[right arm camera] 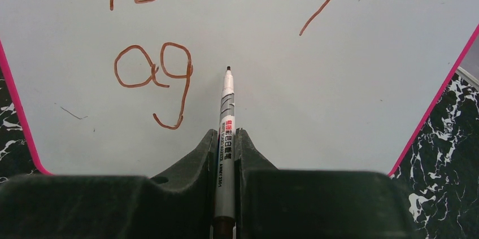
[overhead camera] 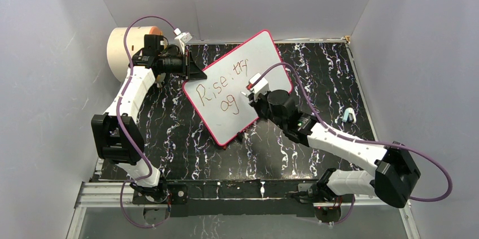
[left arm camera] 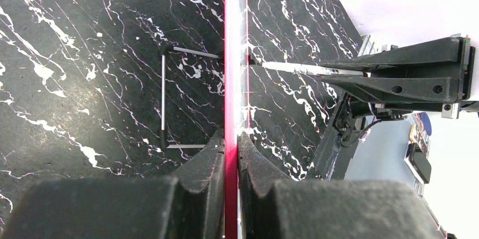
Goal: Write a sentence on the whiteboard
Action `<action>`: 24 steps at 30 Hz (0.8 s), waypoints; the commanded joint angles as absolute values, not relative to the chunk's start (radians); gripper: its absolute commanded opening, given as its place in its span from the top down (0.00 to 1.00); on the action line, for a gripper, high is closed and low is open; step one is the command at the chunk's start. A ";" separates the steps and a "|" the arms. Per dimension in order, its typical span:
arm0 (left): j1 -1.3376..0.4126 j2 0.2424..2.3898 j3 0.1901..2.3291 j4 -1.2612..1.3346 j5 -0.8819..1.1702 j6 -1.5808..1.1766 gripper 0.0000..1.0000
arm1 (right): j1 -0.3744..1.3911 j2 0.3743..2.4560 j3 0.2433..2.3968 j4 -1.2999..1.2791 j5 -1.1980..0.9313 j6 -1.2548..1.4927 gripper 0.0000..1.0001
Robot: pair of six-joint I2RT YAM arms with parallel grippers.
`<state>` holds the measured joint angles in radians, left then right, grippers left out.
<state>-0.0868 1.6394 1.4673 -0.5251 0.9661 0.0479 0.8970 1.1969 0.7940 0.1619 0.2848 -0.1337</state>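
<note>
Right gripper clamped on grey marker, tip pointing to 10 o'clock, just right of "ag". Whiteboard mid-table; sentence so far reads "Rise, try / ag". Left gripper pinches the board's pink rim at 10 o'clock. Cream cylinder beyond.

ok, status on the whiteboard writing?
Left gripper shut on whiteboard edge. Right gripper shut on marker. Sentence at "Rise, try ag", unfinished. Nothing blocking tip.
</note>
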 commanded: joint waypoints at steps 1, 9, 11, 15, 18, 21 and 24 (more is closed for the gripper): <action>-0.100 1.643 1.427 -0.615 0.919 0.089 1.00 | 0.884 1.223 0.832 0.242 0.235 -0.149 1.00; -0.100 1.640 1.424 -0.615 0.917 0.089 1.00 | 0.883 1.227 0.834 0.245 0.247 -0.158 1.00; -0.100 1.640 1.424 -0.615 0.917 0.088 1.00 | 0.884 1.227 0.835 0.240 0.249 -0.159 1.00; -0.100 1.639 1.425 -0.614 0.916 0.089 1.00 | 0.884 1.222 0.825 0.251 0.251 -0.159 1.00; -0.100 1.637 1.425 -0.615 0.917 0.089 1.00 | 0.884 1.224 0.826 0.255 0.251 -0.158 1.00; -0.100 1.637 1.424 -0.615 0.917 0.089 1.00 | 0.884 1.224 0.824 0.262 0.248 -0.158 1.00; -0.100 1.637 1.425 -0.615 0.917 0.089 1.00 | 0.884 1.227 0.824 0.271 0.243 -0.158 1.00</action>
<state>-0.0868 1.6394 1.4666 -0.5243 0.9665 0.0475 0.8894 1.2388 0.7948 0.1921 0.2478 -0.1535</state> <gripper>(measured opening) 0.079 0.192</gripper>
